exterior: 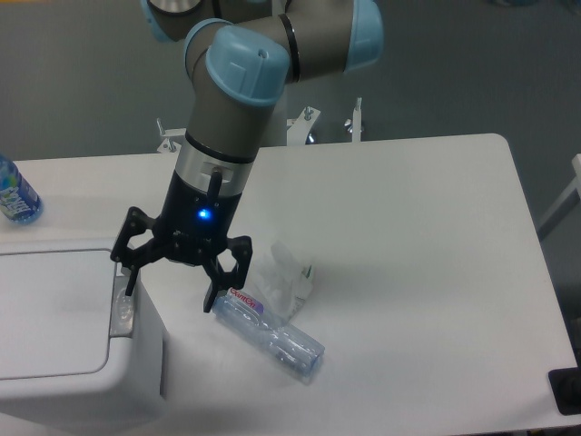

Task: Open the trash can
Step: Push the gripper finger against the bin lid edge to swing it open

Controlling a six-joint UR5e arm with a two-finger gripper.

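The trash can [64,363] is a boxy white bin at the lower left, its flat lid panel [50,313] down. A small grey-silver push bar [123,307] sits on its right rim. My gripper [169,289] hangs open over the bin's right edge. The left fingertip is just above the push bar; whether it touches I cannot tell. The right fingertip hangs over the table near the neck of a lying bottle.
A clear plastic bottle [270,334] lies on the white table [408,236] right of the bin, with crumpled clear plastic [286,272] behind it. A blue-labelled bottle [14,195] stands at the far left edge. Metal brackets [354,118] stand behind the table.
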